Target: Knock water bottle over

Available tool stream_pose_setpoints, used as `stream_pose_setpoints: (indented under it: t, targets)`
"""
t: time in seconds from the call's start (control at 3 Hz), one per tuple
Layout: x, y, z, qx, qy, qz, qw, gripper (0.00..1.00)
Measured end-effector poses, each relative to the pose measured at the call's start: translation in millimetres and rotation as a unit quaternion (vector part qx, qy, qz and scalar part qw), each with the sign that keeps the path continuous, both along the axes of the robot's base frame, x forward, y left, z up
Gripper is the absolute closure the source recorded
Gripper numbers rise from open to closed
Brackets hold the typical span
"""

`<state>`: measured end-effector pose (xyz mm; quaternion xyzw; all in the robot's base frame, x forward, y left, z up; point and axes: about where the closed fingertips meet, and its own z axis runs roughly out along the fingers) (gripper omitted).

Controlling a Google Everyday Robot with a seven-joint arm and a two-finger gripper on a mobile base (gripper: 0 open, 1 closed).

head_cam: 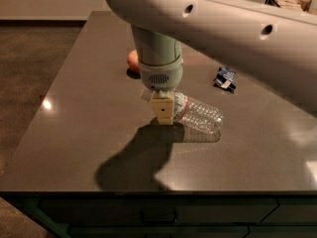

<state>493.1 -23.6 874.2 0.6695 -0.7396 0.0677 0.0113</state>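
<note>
The water bottle (200,115) is a clear ribbed plastic bottle with a bluish label band edged in red. It lies on its side on the grey table (89,133), its base pointing right and its cap end sticking out to the left of my gripper. My gripper (163,117) hangs straight down from the white arm, its tan tip just above the table, right against the bottle's neck end.
An apple (132,61) sits behind my wrist, mostly hidden by it. A small blue and white packet (225,78) lies to the back right. The table's front edge runs along the bottom, with dark cabinet fronts below. My arm's shadow falls on the tabletop in front.
</note>
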Motion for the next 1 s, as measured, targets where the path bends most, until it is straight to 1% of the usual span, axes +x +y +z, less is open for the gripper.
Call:
stream_pose_setpoints:
  t: [0.33,0.67,1.0]
  targets:
    - [-5.5,6.9,-7.7,-0.001,0.006,0.011,0.9999,0.13]
    - [-10.3,14.4,-16.4,0.01,0.008,0.02,0.9997,0.0]
    - [-10.2,14.4,-16.4,0.01,0.008,0.02,0.9997,0.0]
